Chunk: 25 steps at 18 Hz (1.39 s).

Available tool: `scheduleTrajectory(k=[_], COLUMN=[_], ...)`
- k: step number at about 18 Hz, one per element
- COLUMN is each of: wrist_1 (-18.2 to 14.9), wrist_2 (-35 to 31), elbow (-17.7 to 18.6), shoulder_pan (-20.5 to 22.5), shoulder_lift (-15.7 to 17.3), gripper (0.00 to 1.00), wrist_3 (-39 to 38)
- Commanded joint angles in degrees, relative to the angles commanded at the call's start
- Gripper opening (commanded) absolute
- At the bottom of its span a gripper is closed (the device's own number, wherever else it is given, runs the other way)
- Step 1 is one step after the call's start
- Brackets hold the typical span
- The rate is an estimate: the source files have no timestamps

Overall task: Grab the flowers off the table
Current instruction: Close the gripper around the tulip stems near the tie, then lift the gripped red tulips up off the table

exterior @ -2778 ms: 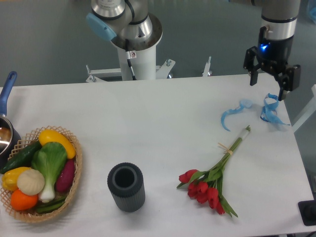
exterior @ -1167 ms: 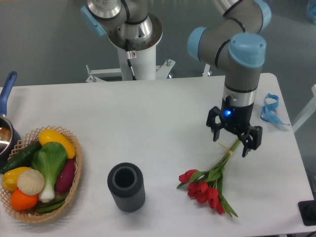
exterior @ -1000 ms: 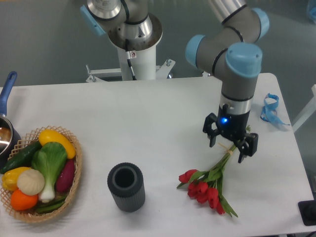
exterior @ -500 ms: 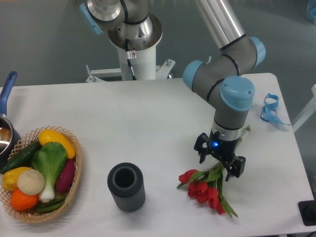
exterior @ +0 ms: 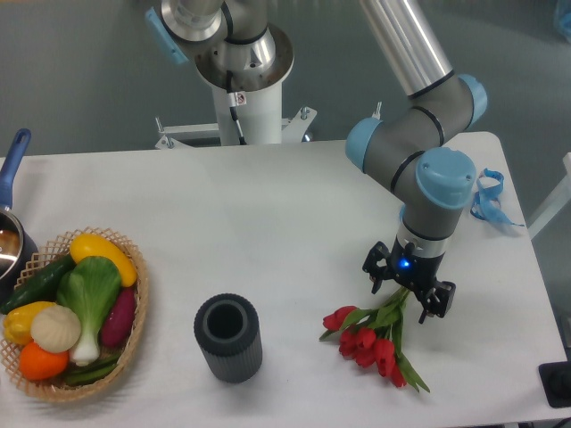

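The flowers (exterior: 370,339), a bunch of red tulips with green stems and leaves, lie on the white table (exterior: 268,232) at the front right. My gripper (exterior: 406,296) is a little way above the table over the stems, back from the red heads. Its two dark fingers (exterior: 376,278) stand apart above the stems, so it is open. The upper part of the stems is hidden behind the gripper and wrist.
A dark ribbed cylinder vase (exterior: 228,338) stands left of the flowers. A wicker basket (exterior: 134,312) of vegetables sits at the left edge, a pot with a blue handle (exterior: 13,160) behind it. Curly blue ribbon (exterior: 488,198) lies at the right rear.
The arm swung from the right rear ribbons to the flowers and came down over the stems. In the last half second the gripper shifted a little right. The flowers have not moved.
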State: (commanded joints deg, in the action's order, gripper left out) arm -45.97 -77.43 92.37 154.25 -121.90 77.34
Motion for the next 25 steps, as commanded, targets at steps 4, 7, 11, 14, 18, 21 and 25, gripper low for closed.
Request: scheduleTrajectory(k=[4, 7, 11, 14, 18, 21, 25], wrist_1=[0.35, 0.35, 0.53, 0.61, 0.7, 0.7, 0.61], wrist_2=[-4.47, -4.48, -4.57, -4.57, -4.66, -4.57, -4.57], elbow=[0.35, 0.53, 0.88, 0.88, 0.88, 0.79, 0.27], shoulder_pan=[-0.44, -0.44, -0.61, -1.4, -1.67, -1.67, -1.58], shoulder_lift=[-1.32, -1.67, -1.93, -2.28, -2.55, -2.46, -2.11], gripper=[1.0, 1.0, 1.0, 0.99, 0.83, 0.65, 0.3], wrist_3=[0.09, 0.26, 0.09, -0.09, -0.26, -0.35, -0.53])
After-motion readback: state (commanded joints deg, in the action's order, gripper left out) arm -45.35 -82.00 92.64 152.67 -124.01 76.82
